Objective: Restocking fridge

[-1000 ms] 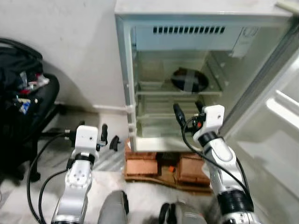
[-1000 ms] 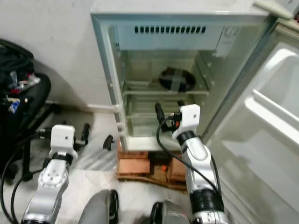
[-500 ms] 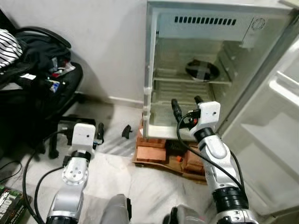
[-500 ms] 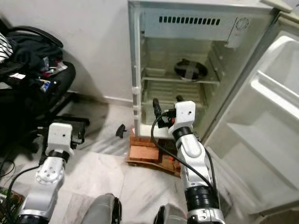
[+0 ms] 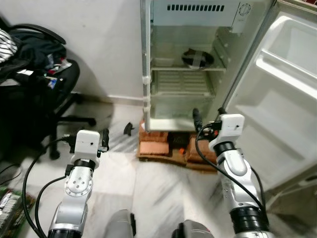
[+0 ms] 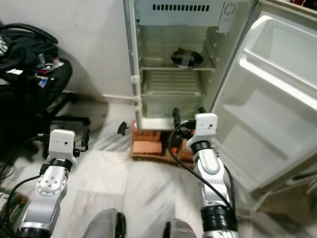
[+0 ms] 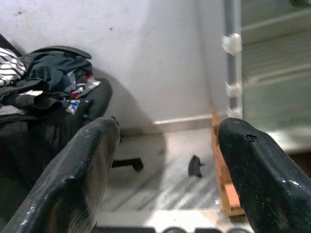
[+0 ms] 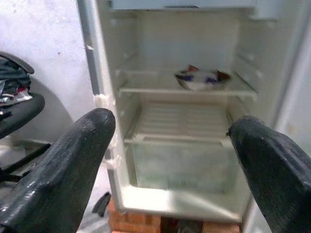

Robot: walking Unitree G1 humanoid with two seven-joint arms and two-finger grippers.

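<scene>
Arms raised forward, bent. Right gripper (image 5: pixel 208 115) at 1 o'clock facing open fridge (image 5: pixel 185 59), spread wide, empty. Left gripper (image 7: pixel 165 170) at 10 o'clock, likewise wide, empty.

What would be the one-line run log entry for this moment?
fridge: door open | bowl: on upper shelf | left claw: open, empty | right claw: open, empty, facing fridge | chair: beside fridge, piled with clothes

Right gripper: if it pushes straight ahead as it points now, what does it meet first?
Probably the fridge's lower compartment: the right gripper, jaws open and empty, points into the open cabinet below the shelf with the bowl. The way there looks free, though depth is unclear.
</scene>
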